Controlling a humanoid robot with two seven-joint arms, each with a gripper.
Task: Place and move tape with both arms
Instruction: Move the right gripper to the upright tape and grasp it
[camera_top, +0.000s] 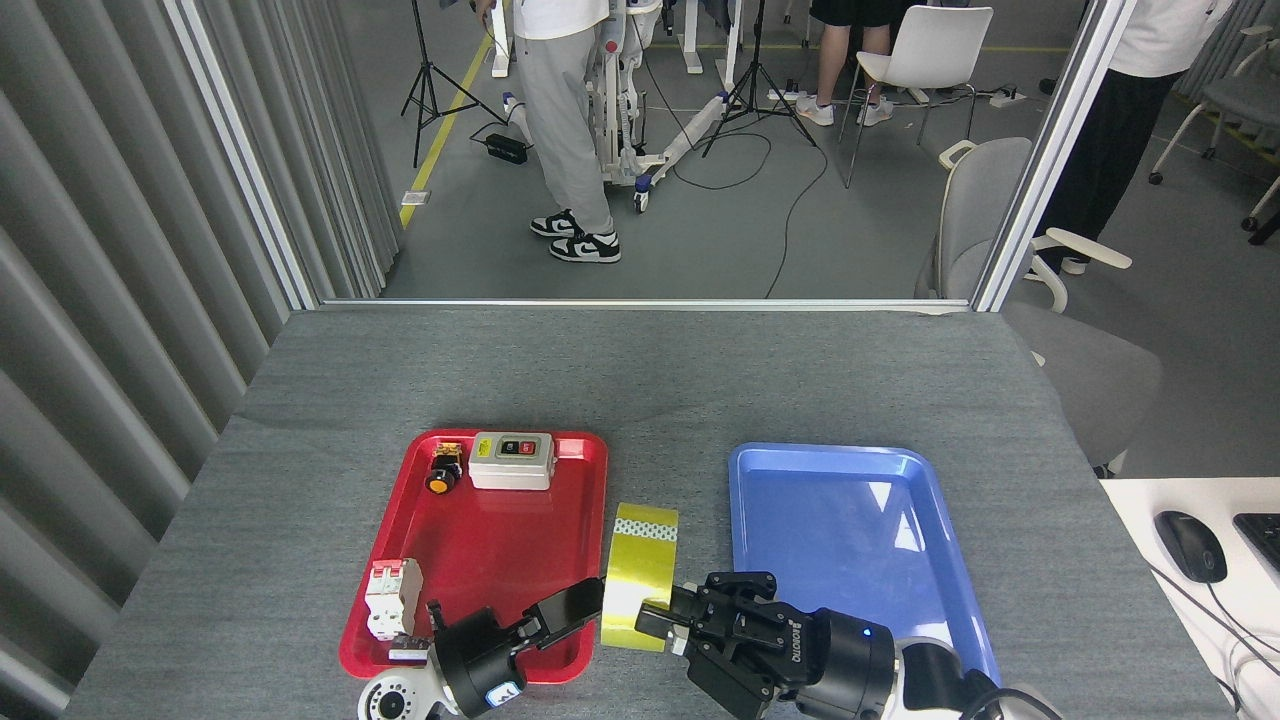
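The grey bench (640, 380) carries a blue tray (850, 460) on the right, bare, and a red tray (480, 540) on the left w/ a switch box (512, 460), a push button (443, 473) and a breaker (392, 597). Both arms enter at the bottom edge, angled inward toward the gap betw. the trays. There the tape (638, 578) is held up in the air.

The right claw (668, 622) is clamped on the roll's lower right rim. The left claw (572, 608) reaches a finger to the roll's left side; whether it's gripping can't be told.

Step looks like a handover, left to right. Next move prob. needs the left claw clear, then the right arm carrying the tape over to the blue tray.
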